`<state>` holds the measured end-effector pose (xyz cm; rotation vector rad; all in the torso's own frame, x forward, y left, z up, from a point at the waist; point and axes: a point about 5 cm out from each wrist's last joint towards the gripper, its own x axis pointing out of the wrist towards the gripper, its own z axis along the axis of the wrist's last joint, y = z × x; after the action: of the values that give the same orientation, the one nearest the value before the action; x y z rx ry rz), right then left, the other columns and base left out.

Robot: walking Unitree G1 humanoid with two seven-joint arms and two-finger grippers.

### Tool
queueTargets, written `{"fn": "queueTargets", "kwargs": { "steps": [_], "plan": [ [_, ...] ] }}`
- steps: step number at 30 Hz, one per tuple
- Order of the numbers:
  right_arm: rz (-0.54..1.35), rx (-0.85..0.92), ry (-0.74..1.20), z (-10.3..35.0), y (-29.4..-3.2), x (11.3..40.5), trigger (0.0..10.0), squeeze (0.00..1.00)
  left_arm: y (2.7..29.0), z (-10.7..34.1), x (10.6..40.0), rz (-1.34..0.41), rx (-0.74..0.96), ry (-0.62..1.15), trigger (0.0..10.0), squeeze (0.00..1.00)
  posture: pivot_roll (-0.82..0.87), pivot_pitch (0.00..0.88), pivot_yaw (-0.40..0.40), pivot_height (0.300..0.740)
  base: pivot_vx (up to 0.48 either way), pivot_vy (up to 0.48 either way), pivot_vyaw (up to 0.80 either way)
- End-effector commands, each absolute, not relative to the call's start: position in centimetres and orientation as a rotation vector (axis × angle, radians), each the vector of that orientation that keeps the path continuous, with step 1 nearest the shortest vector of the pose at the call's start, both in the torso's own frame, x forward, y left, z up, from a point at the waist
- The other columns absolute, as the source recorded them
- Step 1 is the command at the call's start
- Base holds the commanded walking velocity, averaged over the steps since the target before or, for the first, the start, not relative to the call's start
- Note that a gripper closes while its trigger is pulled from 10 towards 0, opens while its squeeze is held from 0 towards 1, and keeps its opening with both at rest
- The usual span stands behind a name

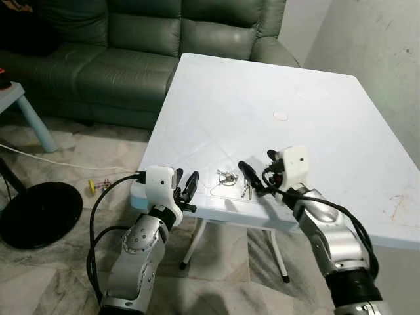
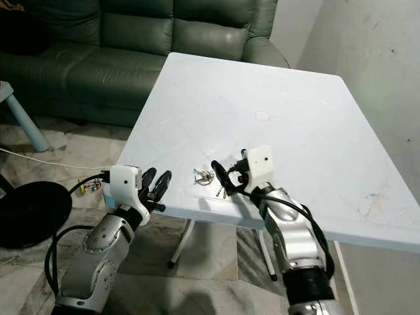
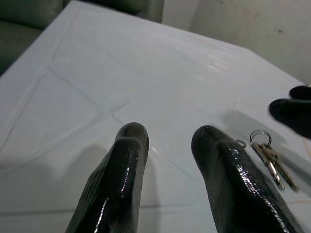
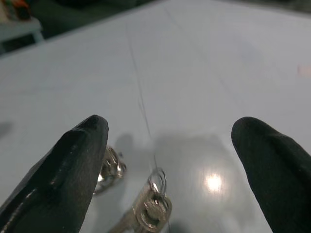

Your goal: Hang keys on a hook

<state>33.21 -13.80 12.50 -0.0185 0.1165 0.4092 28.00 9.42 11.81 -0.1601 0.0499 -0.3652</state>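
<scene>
White table [image 1: 341,118] — keys [image 1: 231,180] partly hidden between spread right gripper [image 4: 170,160]; left gripper [image 3: 167,145] parted, idle.

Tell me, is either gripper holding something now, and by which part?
Nothing is held. The keys lie on the white table; the right gripper is open over them, and the left gripper is open at the table's edge.
</scene>
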Motion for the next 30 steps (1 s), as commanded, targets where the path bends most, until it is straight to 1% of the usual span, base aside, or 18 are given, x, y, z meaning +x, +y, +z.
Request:
{"fn": "queueTargets", "kwargs": {
  "steps": [1, 7, 9, 10, 11, 12, 13, 15, 16, 17, 30],
  "plan": [
    [0.376, -0.002, 0.149, 12.2, -14.3, 33.4, 10.0, 0.0, 8.9, 12.0, 27.6, -0.389, -0.152, 0.055, 10.0, 0.0, 0.16, 0.123, -0.119, 0.74, 0.0, 0.0, 0.0],
    [0.33, -0.041, 0.229, 10.9, -14.2, 33.3, 10.0, 0.0, 8.6, 12.2, 27.0, -0.407, -0.151, 0.062, 10.0, 0.0, 0.16, 0.135, -0.118, 0.74, 0.0, 0.0, 0.0],
    [0.333, -0.02, 0.245, 10.5, -14.2, 33.2, 10.0, 0.0, 8.5, 12.2, 26.9, -0.415, -0.151, 0.066, 10.0, 0.0, 0.16, 0.139, -0.117, 0.74, 0.0, 0.0, 0.0],
    [0.334, -0.017, 0.247, 10.4, -14.2, 33.1, 9.5, 0.0, 8.5, 12.2, 26.8, -0.417, -0.15, 0.068, 10.0, 0.0, 0.16, 0.139, -0.117, 0.74, 0.0, 0.0, 0.0],
    [0.334, -0.018, 0.247, 10.4, -14.1, 33.0, 5.0, 0.0, 8.5, 12.2, 26.8, -0.418, -0.15, 0.069, 10.0, 0.0, 0.16, 0.141, -0.114, 0.74, 0.0, 0.0, 0.0],
    [0.333, -0.02, 0.249, 10.4, -14.1, 32.9, 4.7, 0.0, 8.5, 12.3, 26.8, -0.419, -0.15, 0.07, 10.0, 0.0, 0.16, 0.141, -0.114, 0.74, 0.0, 0.0, 0.0],
    [0.331, -0.014, 0.246, 10.4, -14.0, 32.9, 3.1, 0.0, 8.4, 12.3, 26.8, -0.421, -0.154, 0.071, 10.0, 0.0, 0.16, 0.141, -0.114, 0.74, 0.0, 0.0, 0.0],
    [0.331, -0.014, 0.246, 10.4, -14.0, 32.9, 3.1, 0.0, 8.4, 12.3, 26.8, -0.421, -0.154, 0.071, 10.0, 0.0, 0.16, 0.141, -0.114, 0.74, 0.0, 0.0, 0.0],
    [0.328, -0.014, 0.244, 10.5, -14.0, 32.9, 0.5, 0.0, 8.4, 12.3, 26.7, -0.422, -0.153, 0.072, 10.0, 0.0, 0.16, 0.141, -0.112, 0.74, 0.0, 0.0, 0.0],
    [0.325, -0.006, 0.229, 10.6, -14.0, 32.9, 0.0, 0.0, 8.4, 12.4, 26.8, -0.422, -0.152, 0.075, 10.0, 0.0, 0.16, 0.142, -0.111, 0.74, 0.0, 0.0, 0.0],
    [0.347, 0.02, 0.212, 11.0, -13.8, 32.9, 0.0, 0.0, 8.4, 12.5, 26.8, -0.418, -0.154, 0.081, 10.0, 0.0, 0.16, 0.147, -0.113, 0.74, 0.0, 0.0, 0.0]
  ]
}}
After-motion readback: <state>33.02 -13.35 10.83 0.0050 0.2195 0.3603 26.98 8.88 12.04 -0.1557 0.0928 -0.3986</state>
